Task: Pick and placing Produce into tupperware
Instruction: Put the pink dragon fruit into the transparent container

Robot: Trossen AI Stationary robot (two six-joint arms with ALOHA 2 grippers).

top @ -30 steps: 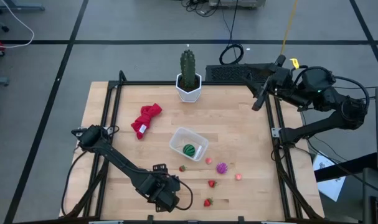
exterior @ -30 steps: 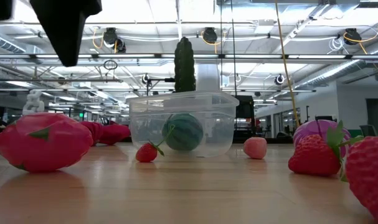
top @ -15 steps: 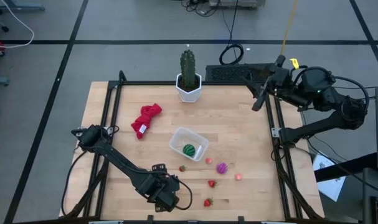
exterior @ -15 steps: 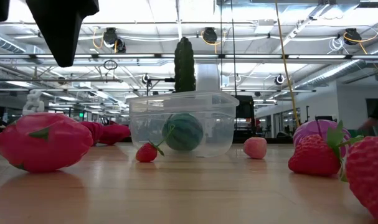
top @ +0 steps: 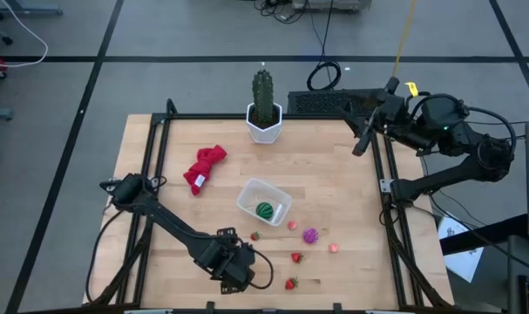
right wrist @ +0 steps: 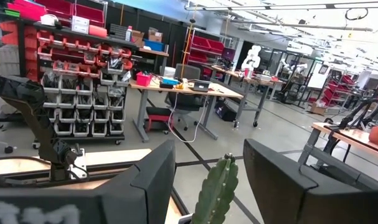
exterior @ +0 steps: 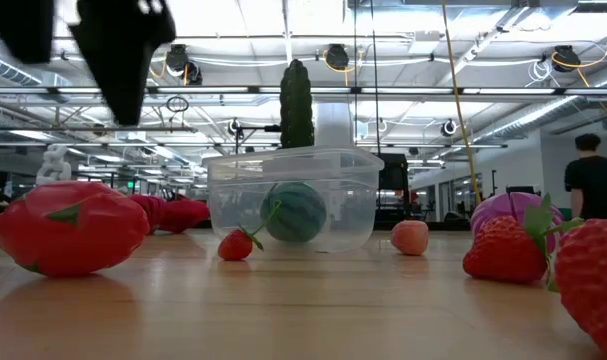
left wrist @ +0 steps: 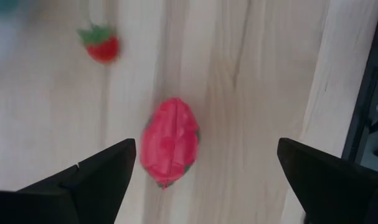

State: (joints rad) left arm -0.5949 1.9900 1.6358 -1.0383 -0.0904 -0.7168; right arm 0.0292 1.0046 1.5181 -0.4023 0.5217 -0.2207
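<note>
Red oval toy fruit [left wrist: 169,140] on the table's [top: 351,201] front half: it lies directly under your left gripper [left wrist: 201,177], jaws spread wide and empty, long axis running between the fingers, far from your right gripper [top: 362,139] parked at the back corner.

Two dark jointed arms, looping black cables, broad black wedge fingers [left wrist: 83,180]

Bright overhead light, blurred wrist view
</note>
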